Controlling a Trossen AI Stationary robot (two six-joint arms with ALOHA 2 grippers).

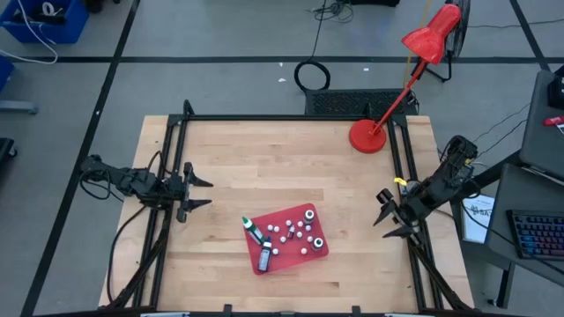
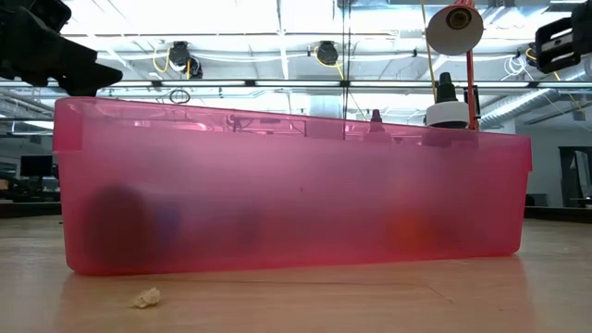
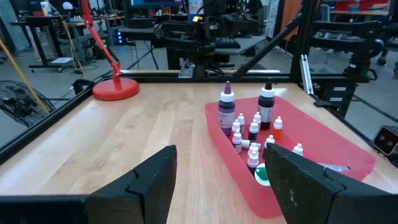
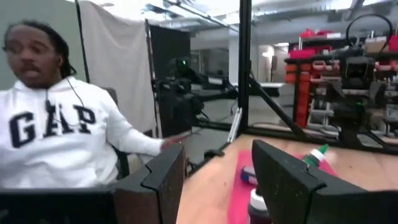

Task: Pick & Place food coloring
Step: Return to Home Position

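High view, nine o'clock edge of the surface [image 1: 264, 150]: left tool [image 1: 209, 193] spread wide, empty, touching nothing. Toward six o'clock: food coloring [image 1: 295, 231] bottles clustered inside the pink bin [image 1: 322, 250]. At four o'clock: right tool [image 1: 385, 216] partly open, empty.

The bin [image 1: 295, 257] sat on the table [image 1: 264, 158], near the middle of its near half. The food coloring bottles [image 1: 295, 232] were inside, with two larger bottles [image 1: 254, 231] at the bin's left end. A lamp [image 1: 368, 136] stood at the far right corner. The left gripper [image 1: 210, 193] hung at the left edge and the right gripper [image 1: 384, 216] at the right edge, both well apart from the bin.
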